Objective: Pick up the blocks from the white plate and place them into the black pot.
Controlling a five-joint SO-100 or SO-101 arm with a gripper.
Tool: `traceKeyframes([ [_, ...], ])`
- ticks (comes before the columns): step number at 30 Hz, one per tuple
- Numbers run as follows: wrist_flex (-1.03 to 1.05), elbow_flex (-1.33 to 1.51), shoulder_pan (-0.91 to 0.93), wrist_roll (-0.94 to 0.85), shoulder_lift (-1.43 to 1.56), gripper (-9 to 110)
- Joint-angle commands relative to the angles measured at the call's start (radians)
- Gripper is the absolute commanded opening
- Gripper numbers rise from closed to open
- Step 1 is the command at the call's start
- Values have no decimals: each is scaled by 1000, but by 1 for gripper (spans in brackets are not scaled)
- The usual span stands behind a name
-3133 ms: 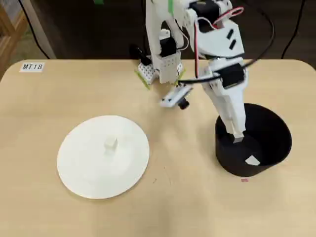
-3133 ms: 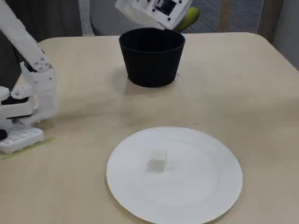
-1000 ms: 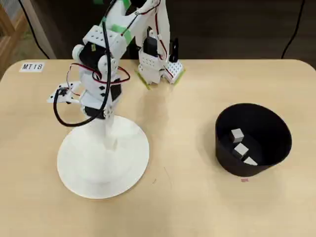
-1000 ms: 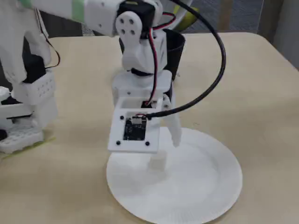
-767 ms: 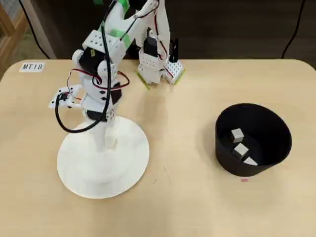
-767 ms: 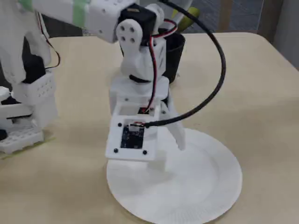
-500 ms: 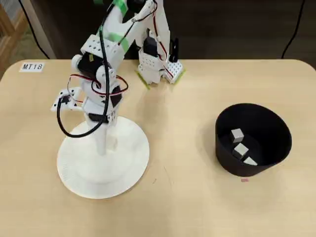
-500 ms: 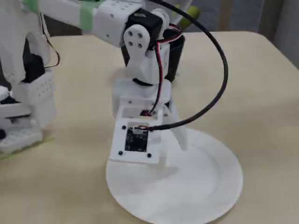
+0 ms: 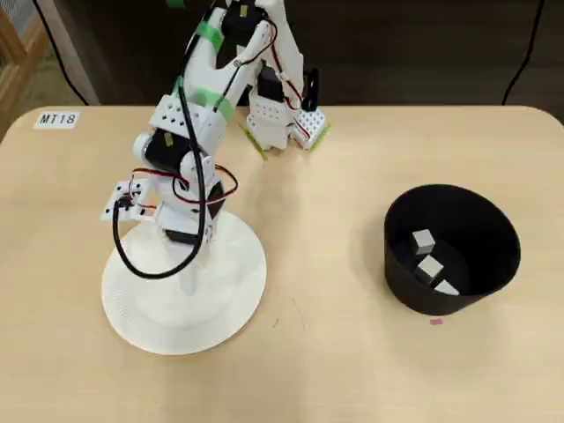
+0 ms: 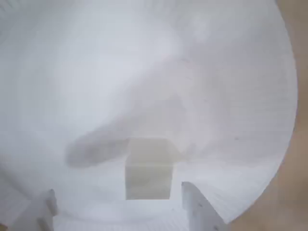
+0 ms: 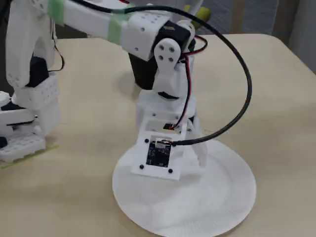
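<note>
White on white at the left of the overhead view: the paper-like white plate (image 9: 132, 304) lies flat on the wooden table (image 9: 317, 370), with the arm's gripper (image 9: 191, 284) lowered onto its middle. The wrist view shows why: one pale cube, the last block (image 10: 148, 168) on the plate, sits between the two fingertips (image 10: 197, 207), which stand apart on either side of it and do not touch it, so the jaws are spread and nothing is grasped yet. In the fixed view the camera board hides the cube. Moving right across bare table, the black pot (image 9: 493, 225) stands well apart from the plate; three blocks (image 9: 429, 264) already lie on its floor. Judged from this, three transfers are done and one remains: closing on the cube, lifting and carrying it to the pot.
</note>
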Motion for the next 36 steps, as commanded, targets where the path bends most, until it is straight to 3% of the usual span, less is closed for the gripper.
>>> traceKeyframes([
  [1, 6, -48, 8, 14, -2, 35],
  [17, 8, -72, 51, 58, -63, 32],
  [21, 8, -91, 57, 83, -81, 21],
  [24, 23, -123, 55, 121, -118, -2],
  [36, -23, -158, 46, 69, -17, -2],
])
